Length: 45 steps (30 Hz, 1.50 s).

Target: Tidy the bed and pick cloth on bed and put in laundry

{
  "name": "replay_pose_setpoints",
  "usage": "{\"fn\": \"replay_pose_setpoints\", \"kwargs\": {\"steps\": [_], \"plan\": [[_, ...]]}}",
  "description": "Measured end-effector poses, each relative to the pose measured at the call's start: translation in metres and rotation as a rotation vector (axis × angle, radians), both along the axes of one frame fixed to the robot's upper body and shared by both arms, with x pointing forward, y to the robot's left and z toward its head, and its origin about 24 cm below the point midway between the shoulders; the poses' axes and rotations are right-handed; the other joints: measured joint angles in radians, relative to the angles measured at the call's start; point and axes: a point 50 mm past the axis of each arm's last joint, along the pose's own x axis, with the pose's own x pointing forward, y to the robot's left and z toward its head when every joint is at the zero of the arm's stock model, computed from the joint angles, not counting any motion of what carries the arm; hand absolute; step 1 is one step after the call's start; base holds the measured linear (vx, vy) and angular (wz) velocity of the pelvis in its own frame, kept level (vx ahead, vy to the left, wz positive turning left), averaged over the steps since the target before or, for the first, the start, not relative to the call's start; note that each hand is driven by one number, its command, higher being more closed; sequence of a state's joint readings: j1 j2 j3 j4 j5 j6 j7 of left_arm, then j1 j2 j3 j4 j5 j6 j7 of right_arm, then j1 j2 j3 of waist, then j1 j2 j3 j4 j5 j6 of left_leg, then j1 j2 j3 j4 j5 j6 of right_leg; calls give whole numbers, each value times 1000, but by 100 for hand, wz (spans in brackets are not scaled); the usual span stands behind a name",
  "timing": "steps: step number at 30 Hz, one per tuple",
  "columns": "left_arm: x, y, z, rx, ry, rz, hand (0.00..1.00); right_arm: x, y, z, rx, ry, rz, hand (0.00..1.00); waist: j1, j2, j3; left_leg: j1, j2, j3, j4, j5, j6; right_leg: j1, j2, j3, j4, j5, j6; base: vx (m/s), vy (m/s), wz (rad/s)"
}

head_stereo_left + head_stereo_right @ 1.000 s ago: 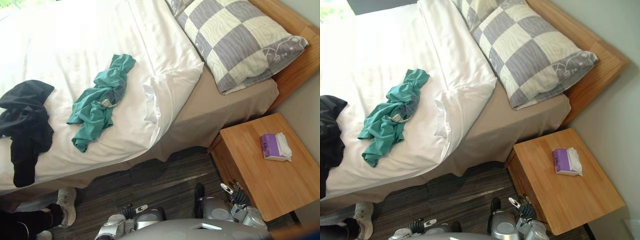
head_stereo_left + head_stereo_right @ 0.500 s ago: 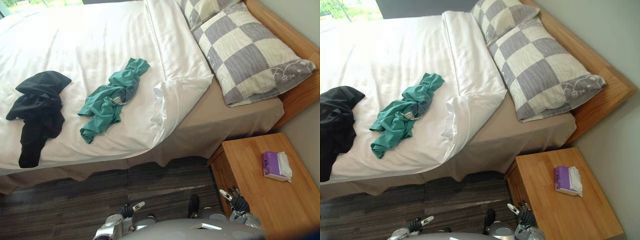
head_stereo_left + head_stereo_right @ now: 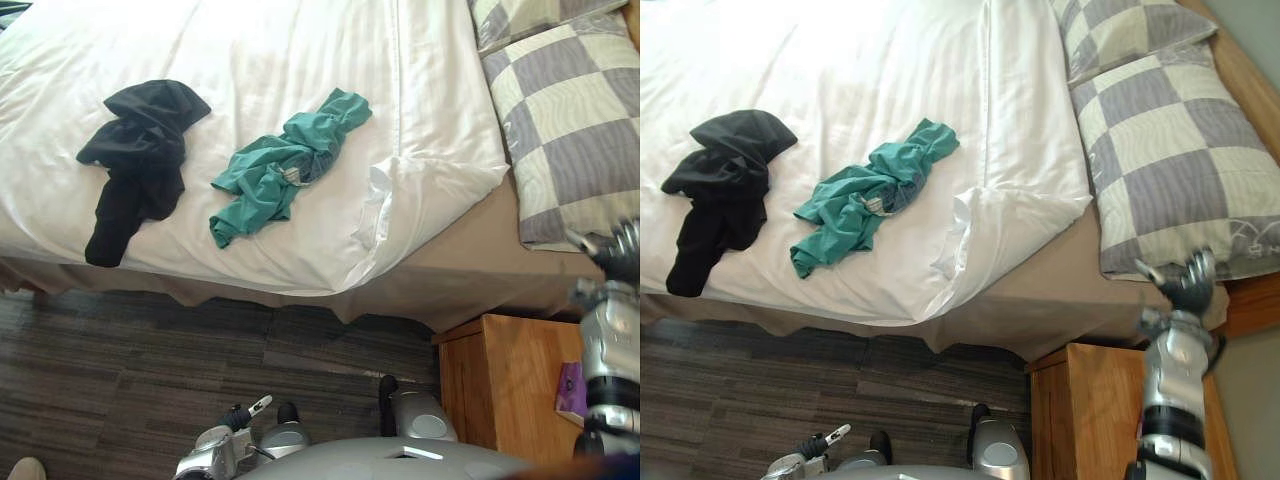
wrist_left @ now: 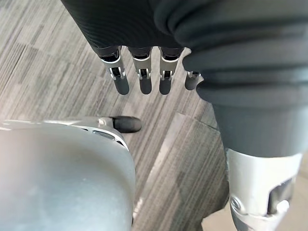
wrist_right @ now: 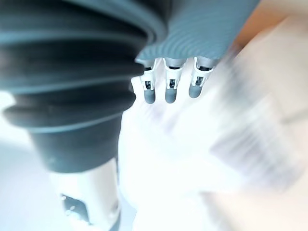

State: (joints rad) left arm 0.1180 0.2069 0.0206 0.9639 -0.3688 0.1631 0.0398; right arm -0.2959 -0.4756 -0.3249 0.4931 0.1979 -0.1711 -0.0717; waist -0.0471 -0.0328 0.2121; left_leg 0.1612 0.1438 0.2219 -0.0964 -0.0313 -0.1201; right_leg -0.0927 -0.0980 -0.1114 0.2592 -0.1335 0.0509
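Teal cloth and black cloth on white bed

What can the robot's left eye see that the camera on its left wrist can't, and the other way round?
The left eye view looks down on the bed, with a black cloth and a teal cloth lying apart on it, the checked pillows, a wooden nightstand and the raised right hand. The left wrist view gives the close look: the left hand with straight fingers, holding nothing. Both take in the dark striped floor and the left hand hanging above it.
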Motion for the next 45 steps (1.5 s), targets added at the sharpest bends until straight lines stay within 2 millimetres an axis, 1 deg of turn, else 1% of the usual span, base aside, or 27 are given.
{"fn": "replay_pose_setpoints", "kwargs": {"steps": [2, 3, 4, 5, 6, 7, 10, 13, 14, 16, 18, 20, 23, 24, 25, 26, 28, 29, 30, 31, 32, 33, 34, 39, 41, 43, 45], "plan": [[1, -1, 0, 1, -2, -10, 0, 15, 12, 15, -67, -7, 87, 0, 8, 0, 0, 2, 2, 4, 0, 3, -2, 15, 0, -9, -18, 14, -3, 58, 11, 16], [0, -1, 0, 3, 1, -29, 0, 28, 23, 31, -125, -21, 168, 0, 13, 0, 0, 2, 3, 5, 0, 4, -2, 24, 0, -10, -30, 26, 1, 33, 28, 17], [0, -1, 0, 4, 3, -36, 0, 33, 28, 37, -143, -30, 199, 0, 15, 0, 0, 6, 2, 5, 0, 4, -2, 29, 0, -10, -36, 31, 1, 32, 47, 15], [-2, -1, 0, 4, 7, -39, 0, 43, 41, 50, -173, -49, 275, 0, 26, -2, -1, 8, -2, 7, 0, 6, 1, 34, -4, -10, -46, 41, 4, 14, 31, 4], [-2, -1, 0, 3, 7, -40, 0, 45, 44, 53, -182, -54, 290, 0, 30, -2, -1, 8, -2, 8, 0, 7, 2, 34, -4, -10, -47, 44, 5, 0, 36, -2], [-2, -2, 0, -2, 4, -45, 0, 50, 56, 62, -221, -71, 348, 0, 39, -2, -1, 5, -4, 12, 0, 10, 5, 34, -8, -10, -54, 54, 6, 0, 0, 0], [-1, -2, 0, -14, 0, -49, 0, 60, 81, 76, -284, -73, 466, 0, 48, -5, -1, -8, -13, 11, 0, 16, 13, 35, -19, -12, -72, 67, 15, -45, 15, 7], [-1, -3, 0, -18, 2, -49, 0, 66, 95, 77, -318, -37, 522, 0, 65, -8, 1, -33, -24, 9, 1, 21, 19, 31, -27, -17, -83, 67, 16, -85, -8, 13], [1, -2, 1, -16, -6, -49, 0, 66, 102, 81, -334, -38, 544, 0, 66, -12, 16, -44, -27, 2, 0, 28, 29, 29, -30, -23, -89, 67, 16, -115, -27, 25], [4, -1, 1, -17, -14, -44, 0, 69, 113, 84, -368, -33, 575, 0, 69, -13, 46, -63, -29, -12, 5, 33, 35, 21, -37, -36, -81, 67, 18, -153, -39, 26], [13, 1, 4, -14, -38, -36, 0, 75, 122, 97, -413, -49, 586, 0, 72, -17, 83, -110, -31, -14, 28, 36, 37, -18, -43, -39, -66, 69, 19, -152, -46, 18], [33, 0, 10, -15, -95, -40, 0, 82, 130, 123, -469, -101, 573, 0, 84, -3, 150, -167, -37, -14, 51, 43, 40, -64, -47, -38, -67, 92, 17, -145, -17, 7], [50, -1, 16, -24, -149, -34, 0, 89, 130, 147, -523, -130, 521, 0, 96, 26, 209, -212, -39, -15, 53, 72, 50, -104, -50, -41, -66, 111, 14, -69, -8, 8], [52, -2, 17, -28, -156, -29, 0, 90, 128, 151, -543, -133, 510, 0, 96, 30, 216, -217, -40, -15, 53, 76, 50, -113, -51, -42, -66, 114, 15, 1, -2, 6], [55, -2, 18, -31, -170, -28, 0, 92, 125, 163, -567, -147, 485, 0, 96, 38, 233, -227, -42, -15, 49, 84, 51, -125, -52, -43, -65, 118, 14, 24, 3, 5], [56, -3, 19, -32, -174, -28, 0, 92, 122, 168, -572, -152, 464, 0, 96, 39, 234, -237, -43, -15, 48, 87, 51, -135, -53, -43, -65, 119, 14, 39, 7, 5], [60, -5, 20, -34, -186, -32, 0, 93, 107, 192, -596, -178, 379, 0, 96, 56, 248, -252, -45, -15, 45, 91, 52, -151, -56, -44, -67, 124, 13, 48, 13, 4], [61, -7, 21, -36, -191, -39, 0, 92, 103, 199, -609, -185, 357, 0, 97, 62, 252, -253, -47, -14, 44, 91, 52, -152, -57, -45, -66, 124, 13, 46, 26, 2], [66, -11, 23, -39, -210, -62, 0, 88, 96, 217, -671, -214, 295, 0, 96, 76, 259, -261, -51, -11, 45, 91, 52, -161, -61, -43, -66, 124, 13, 30, 25, 2], [67, -12, 24, -46, -218, -58, 0, 86, 94, 226, -698, -229, 273, 0, 95, 81, 261, -271, -53, -12, 46, 91, 52, -170, -63, -43, -66, 125, 14, 0, 0, 0], [74, -13, 27, -57, -251, -55, 0, 82, 92, 243, -754, -255, 233, 0, 93, 90, 266, -294, -55, -11, 46, 93, 56, -195, -64, -42, -66, 129, 16, 0, 0, 0], [78, -14, 30, -62, -271, -56, 0, 80, 89, 250, -775, -261, 216, 0, 93, 94, 268, -306, -55, -11, 47, 95, 58, -206, -65, -41, -67, 132, 16, 21, 19, 3], [86, -17, 33, -70, -292, -70, 0, 77, 80, 259, -824, -246, 165, 0, 96, 108, 275, -322, -57, -12, 46, 98, 59, -222, -66, -42, -68, 135, 16, 30, 12, 3], [94, -31, 37, -90, -322, -145, 0, 79, 68, 252, -992, -84, 149, 0, 93, 142, 288, -356, -64, -13, 47, 100, 62, -258, -74, -43, -67, 139, 17, 43, 21, 1], [95, -41, 36, -114, -326, -170, 0, 82, 57, 238, -1010, 28, 165, 0, 94, 164, 294, -369, -70, -13, 46, 102, 65, -271, -80, -43, -68, 142, 20, 48, 34, 2], [94, -46, 35, -130, -323, -197, 0, 82, 51, 226, -1017, 87, 189, 0, 96, 174, 295, -373, -74, -13, 47, 102, 65, -276, -84, -43, -68, 142, 20, 42, 33, 0], [94, -46, 35, -136, -323, -202, 0, 83, 51, 219, -1029, 102, 212, 0, 96, 175, 295, -375, -75, -12, 47, 102, 65, -279, -84, -43, -68, 143, 20, 41, 24, -1]]}}
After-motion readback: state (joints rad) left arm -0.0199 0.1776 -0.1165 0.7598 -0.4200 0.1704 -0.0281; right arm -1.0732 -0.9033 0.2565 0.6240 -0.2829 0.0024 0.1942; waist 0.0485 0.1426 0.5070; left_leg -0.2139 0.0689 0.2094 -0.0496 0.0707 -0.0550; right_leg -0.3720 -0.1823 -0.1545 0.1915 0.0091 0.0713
